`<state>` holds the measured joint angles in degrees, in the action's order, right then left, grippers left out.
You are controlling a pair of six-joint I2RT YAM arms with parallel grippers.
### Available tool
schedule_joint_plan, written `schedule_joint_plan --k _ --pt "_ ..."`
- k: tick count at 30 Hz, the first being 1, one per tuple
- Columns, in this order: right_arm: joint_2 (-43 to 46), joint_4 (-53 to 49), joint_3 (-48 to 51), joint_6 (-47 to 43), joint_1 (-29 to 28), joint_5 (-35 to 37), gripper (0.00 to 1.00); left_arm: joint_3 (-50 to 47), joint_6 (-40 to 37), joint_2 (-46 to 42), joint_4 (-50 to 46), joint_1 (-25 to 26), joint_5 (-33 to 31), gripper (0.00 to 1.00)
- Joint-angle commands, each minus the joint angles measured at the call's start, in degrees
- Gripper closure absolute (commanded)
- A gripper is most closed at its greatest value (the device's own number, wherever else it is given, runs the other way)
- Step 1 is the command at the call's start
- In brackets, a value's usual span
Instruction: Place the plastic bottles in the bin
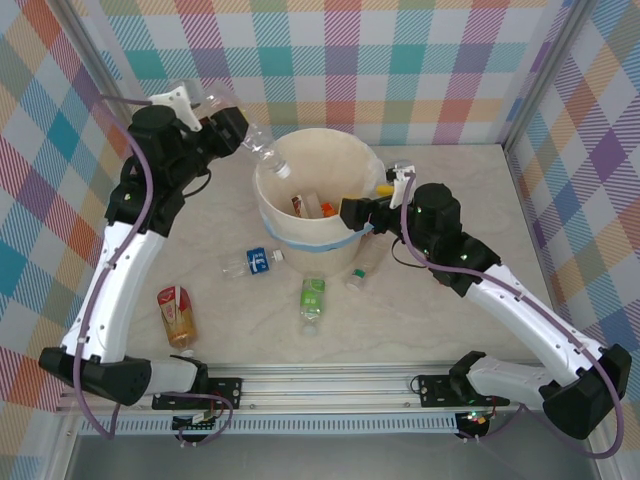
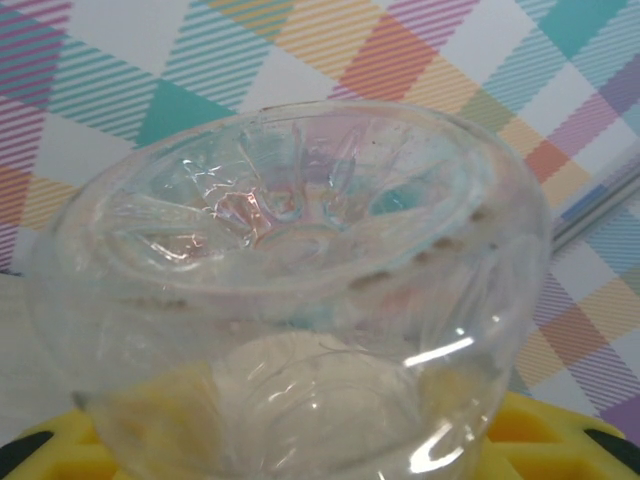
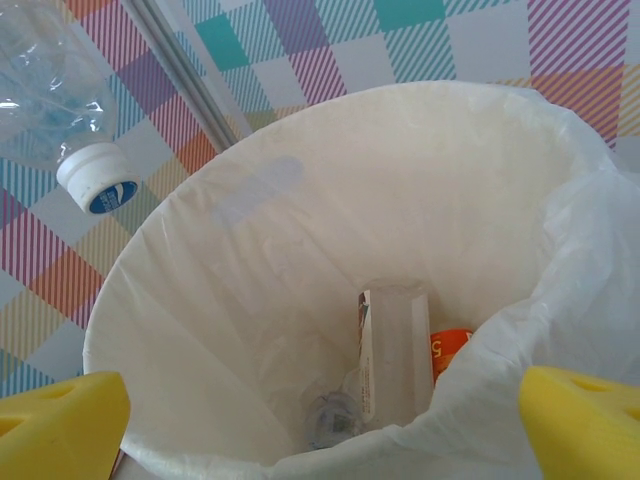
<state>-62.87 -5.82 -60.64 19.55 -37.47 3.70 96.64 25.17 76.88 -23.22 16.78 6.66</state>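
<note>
Left pincer [image 1: 230, 122] holding a clear bottle [image 1: 262, 150] over the far-left rim of the bin [image 1: 283, 222]

It is clamped on the bottle's body with the white cap tilted down. I would carry the bottle further inward before letting go, so it cannot glance off the rim. The right pincer [image 1: 357, 211], fingers apart and empty, sits at the bin's right rim. 4 loose bottles [image 1: 313, 298] lie on the counter [image 1: 450, 320] toward its near edge.

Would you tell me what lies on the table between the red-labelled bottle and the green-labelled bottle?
Only bare table separates the red-labelled bottle from the green-labelled bottle, as the top external view shows.
</note>
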Motion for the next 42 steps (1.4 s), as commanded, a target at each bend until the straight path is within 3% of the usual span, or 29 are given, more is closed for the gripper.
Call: schedule_joint_plan --k 1,4,12,20,28,37,42 --pt "1.1 -3.7 -1.9 1.6 0.0 2.3 0.0 3.1 -2.3 3.5 0.2 2.3 2.2 0.52" --pt "0.2 -7.9 -3.3 2.3 0.3 3.2 0.0 1.4 0.1 5.9 2.7 4.4 2.0 0.52" --pt "1.2 -7.8 -0.2 7.9 3.5 1.2 0.0 4.1 1.2 15.3 1.7 9.9 1.4 0.52" --pt "3.3 -5.0 4.7 15.6 11.4 -8.9 0.0 8.4 2.2 23.4 -3.6 12.2 1.1 0.52" --pt "4.4 -4.5 7.6 18.2 14.7 -10.7 0.0 10.0 5.7 29.2 -6.8 14.3 2.0 0.48" --pt "5.3 -4.7 10.3 20.7 18.3 -9.7 0.0 8.7 6.3 30.1 -8.2 15.0 4.0 0.15" --pt "6.1 -7.3 11.3 19.3 20.2 -7.0 0.0 6.0 5.6 26.4 -6.6 15.0 4.9 0.03"
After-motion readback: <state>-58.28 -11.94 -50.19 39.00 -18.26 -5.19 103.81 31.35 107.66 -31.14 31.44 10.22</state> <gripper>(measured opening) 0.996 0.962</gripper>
